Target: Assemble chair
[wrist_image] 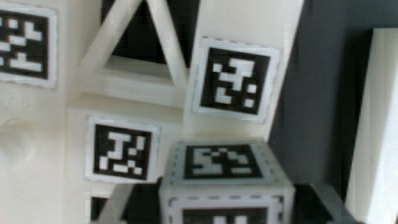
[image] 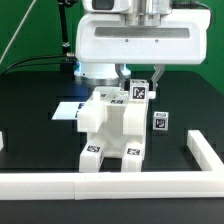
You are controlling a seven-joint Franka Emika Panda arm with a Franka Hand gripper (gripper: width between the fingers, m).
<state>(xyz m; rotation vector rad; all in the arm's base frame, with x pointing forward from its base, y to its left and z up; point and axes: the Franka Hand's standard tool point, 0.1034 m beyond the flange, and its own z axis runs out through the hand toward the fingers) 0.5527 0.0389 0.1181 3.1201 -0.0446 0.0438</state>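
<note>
Standing at the middle of the black bench (image: 28, 128): small matte white blocky plastic chair (image: 108, 128), pieces joined. Poised at its one o'clock, over a small tagged cube (image: 140, 92): claw (image: 139, 80), straddling that cube. Gripping or merely flanking it, cannot tell.

Black tabletop (image: 30, 112) (green backdrop (image: 22, 25) behind)

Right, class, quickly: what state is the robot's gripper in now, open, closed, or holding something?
Gripper: its fingers flank a small tagged cube at the chair's corner; whether they are closed on it cannot be told.
</note>
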